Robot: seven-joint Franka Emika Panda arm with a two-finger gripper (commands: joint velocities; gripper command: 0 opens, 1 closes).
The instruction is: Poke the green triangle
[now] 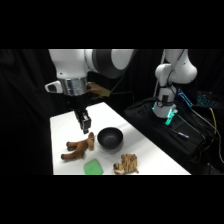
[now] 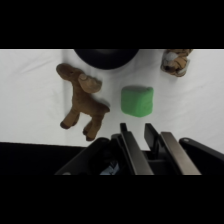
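Bowl (image 2: pixel 106 57) is cut off at the wrist view's top. Green triangle (image 1: pixel 93 167) lies near the table's (image 1: pixel 65 122) front edge, beside the plush toy (image 1: pixel 79 147). Gripper (image 1: pixel 84 123) hangs above the toy, fingers (image 2: pixel 131 150) narrowly apart, holding nothing.

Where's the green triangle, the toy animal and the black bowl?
green triangle (image 2: pixel 137 100): wrist view, middle of its flat top.
brown plush toy (image 2: pixel 83 102): wrist view, on its body.
black bowl (image 1: pixel 110 138): side view, inside its hollow.
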